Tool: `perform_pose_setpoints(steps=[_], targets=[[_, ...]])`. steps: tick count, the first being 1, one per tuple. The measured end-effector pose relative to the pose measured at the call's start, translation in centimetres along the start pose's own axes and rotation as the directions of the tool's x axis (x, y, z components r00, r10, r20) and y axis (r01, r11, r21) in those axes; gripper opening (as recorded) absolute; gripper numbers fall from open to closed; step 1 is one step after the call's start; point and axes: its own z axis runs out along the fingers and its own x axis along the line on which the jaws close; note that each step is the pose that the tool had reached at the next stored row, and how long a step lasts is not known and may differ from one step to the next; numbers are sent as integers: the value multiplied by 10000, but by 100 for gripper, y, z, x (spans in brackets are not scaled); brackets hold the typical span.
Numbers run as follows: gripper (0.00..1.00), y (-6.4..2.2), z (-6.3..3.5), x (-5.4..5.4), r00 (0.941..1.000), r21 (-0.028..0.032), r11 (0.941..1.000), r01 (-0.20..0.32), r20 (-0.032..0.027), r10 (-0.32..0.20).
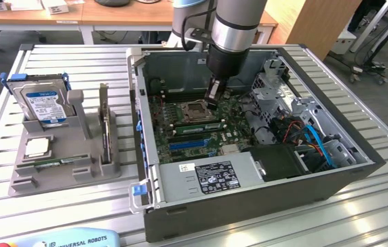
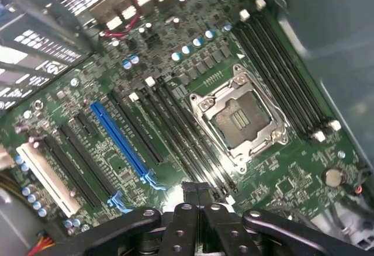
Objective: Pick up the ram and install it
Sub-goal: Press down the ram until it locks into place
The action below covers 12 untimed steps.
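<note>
We see the black two-finger gripper (image 1: 212,105), closed with nothing visibly held, just upper right of the long green ram stick (image 1: 195,125), which lies left-to-right at frame centre.

You see a counter (image 1: 77,206) of ribbed, matt silver metal under a computer case (image 1: 249,206) of dull grey sheet metal. Your hand (image 2: 198,200) looks like matt black plastic. The motherboard (image 2: 193,63) is glossy green, its CPU socket (image 2: 239,118) framed in shiny bare metal, with one blue plastic slot (image 2: 120,139).
</note>
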Motion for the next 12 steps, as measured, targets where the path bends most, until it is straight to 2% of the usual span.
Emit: perform_pose_setpoints(steps=[6,12], targets=[[10,0,0,0,9967,48,9967,-812,18,812],[10,0,1,-1,9865,94,9864,-1638,39,1638]])
